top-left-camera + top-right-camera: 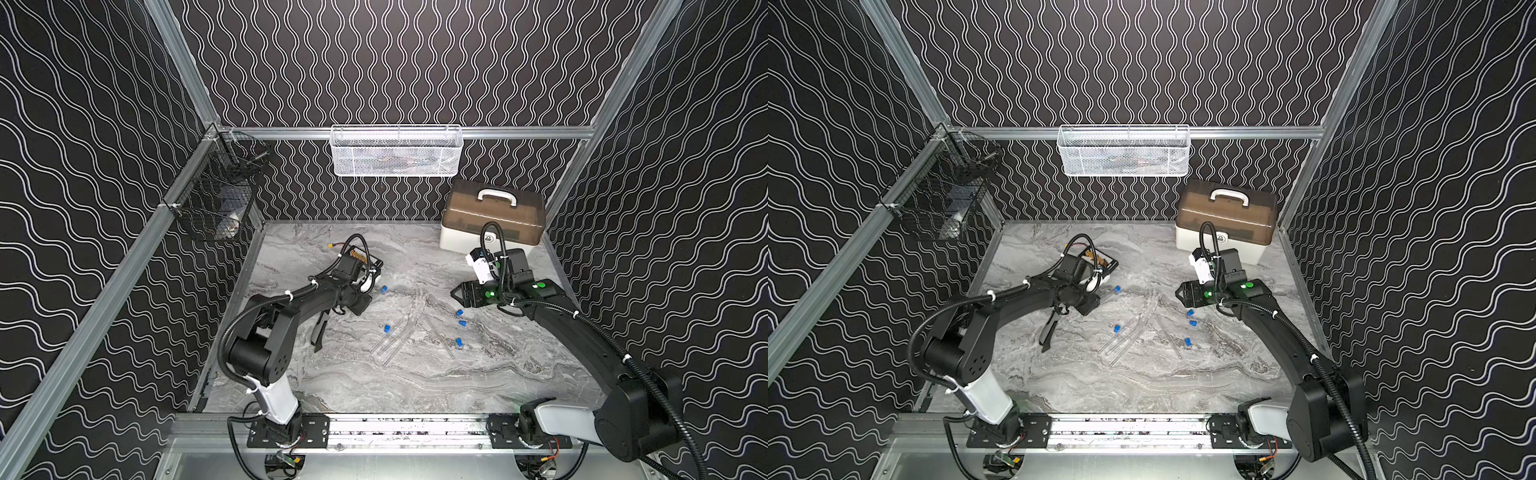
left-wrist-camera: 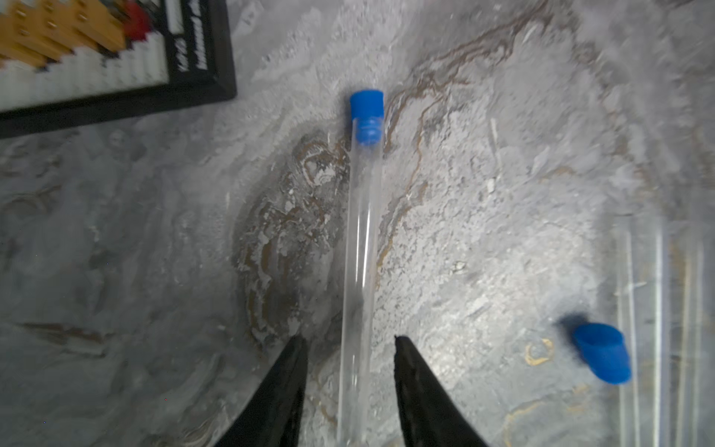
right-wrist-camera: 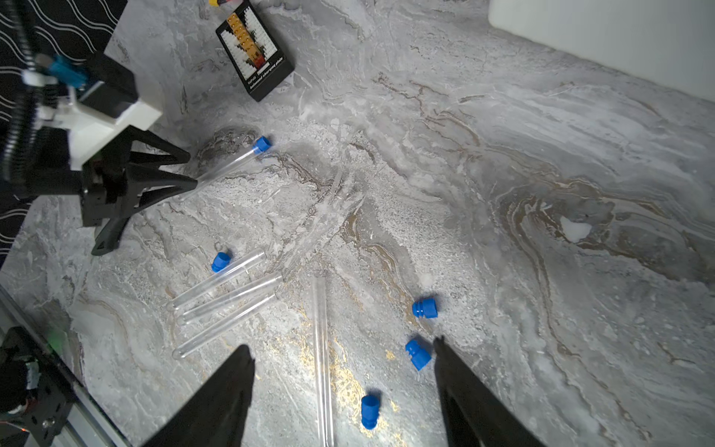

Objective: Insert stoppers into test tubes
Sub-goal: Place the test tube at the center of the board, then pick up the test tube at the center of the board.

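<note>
Black walls (image 1: 374, 62) with white wavy lines close in on three sides, with silver rails (image 1: 519, 132) at the corners and along the back. Below, the grey marble table (image 1: 415, 386) fills the lower middle of both top views, brown veins running through it. The left arm (image 1: 299, 299) reaches in from the lower left, the right arm (image 1: 582, 332) from the lower right. At the table's upper right corner sits a white box (image 1: 494, 224) with a smoky lid and a handle. A white basket (image 1: 395, 151) hangs on the back rail at centre, and a black basket (image 1: 216, 199) hangs at upper left. A black board (image 3: 255, 58) lies top centre in the right wrist view.

The left claw (image 2: 348, 340) is down low with its jaws parted. The capped tube (image 2: 360, 251) runs between them with a gap on either side, so nothing is gripped. Its stopper (image 2: 366, 112) sits in the far end. The right claw (image 3: 343, 344) hangs over the marble, wide open and empty.

In the right wrist view, three tubes (image 3: 232, 298) lie side by side at lower left and a lone tube (image 3: 323, 360) at bottom centre. There are four loose stoppers (image 3: 425, 308): one by the trio's upper end, three at lower centre-right.
</note>
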